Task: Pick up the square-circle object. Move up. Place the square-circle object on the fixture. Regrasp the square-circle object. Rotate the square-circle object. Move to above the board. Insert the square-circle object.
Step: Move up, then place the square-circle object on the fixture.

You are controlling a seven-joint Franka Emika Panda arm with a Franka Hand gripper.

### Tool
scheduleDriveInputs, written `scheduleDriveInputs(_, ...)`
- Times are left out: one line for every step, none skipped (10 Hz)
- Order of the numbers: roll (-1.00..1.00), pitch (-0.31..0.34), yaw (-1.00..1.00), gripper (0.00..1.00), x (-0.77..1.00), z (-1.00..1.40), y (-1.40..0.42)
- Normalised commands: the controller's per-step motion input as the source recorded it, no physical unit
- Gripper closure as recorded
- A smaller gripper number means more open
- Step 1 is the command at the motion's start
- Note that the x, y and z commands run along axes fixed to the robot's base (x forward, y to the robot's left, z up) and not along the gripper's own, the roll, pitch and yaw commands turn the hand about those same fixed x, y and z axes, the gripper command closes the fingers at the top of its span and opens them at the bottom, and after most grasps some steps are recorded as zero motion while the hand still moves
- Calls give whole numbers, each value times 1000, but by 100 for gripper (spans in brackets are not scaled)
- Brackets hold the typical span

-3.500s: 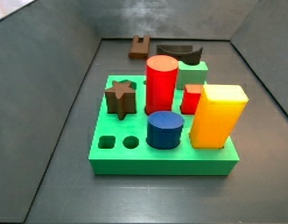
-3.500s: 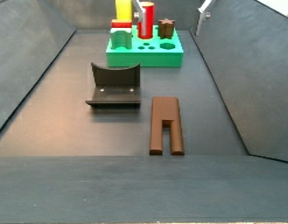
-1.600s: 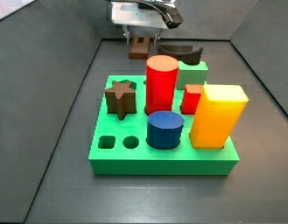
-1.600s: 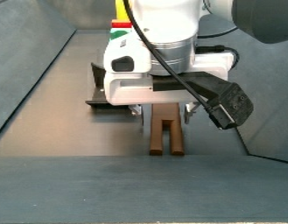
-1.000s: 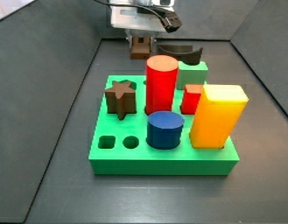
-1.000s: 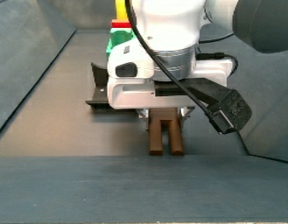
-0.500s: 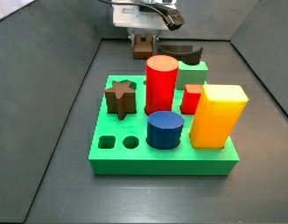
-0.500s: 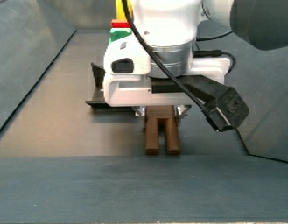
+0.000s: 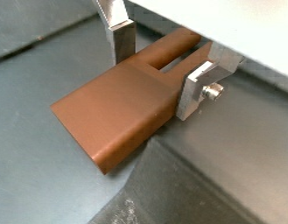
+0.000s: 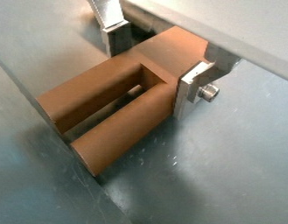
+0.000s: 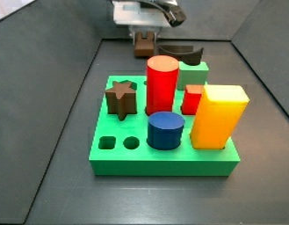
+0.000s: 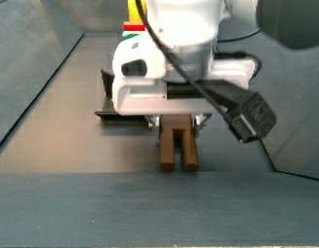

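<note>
Gripper [image 9: 156, 66] fingers clamp the flat sides of the square-circle object [image 9: 122, 109] at the far end from the board [image 11: 170, 154]; rigid, light and smooth-faced, the block looks best held mid-body, clear of its prongs

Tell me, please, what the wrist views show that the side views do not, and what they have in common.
Only the wrist views show the silver fingers pressed against both flanks of the square-circle object, so the jaws are shut on it. Only the side views show the board with its pegs. All share the gripper and the brown object it holds near the floor.
</note>
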Motion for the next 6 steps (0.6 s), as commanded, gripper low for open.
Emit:
scheduleDriveInputs(-10, 42, 7, 100, -67, 630, -16)
scheduleDriveInputs(0, 43, 3, 100, -41, 434, -7)
scheduleDriveInputs(9, 45, 1, 100, -29, 267, -1)
scheduleDriveInputs(0, 0, 0, 100, 0, 1000, 0)
scheduleDriveInputs(1, 5, -2, 100, 4, 1000, 0)
scheduleDriveInputs(-1, 22, -1, 100, -6, 1000, -1)
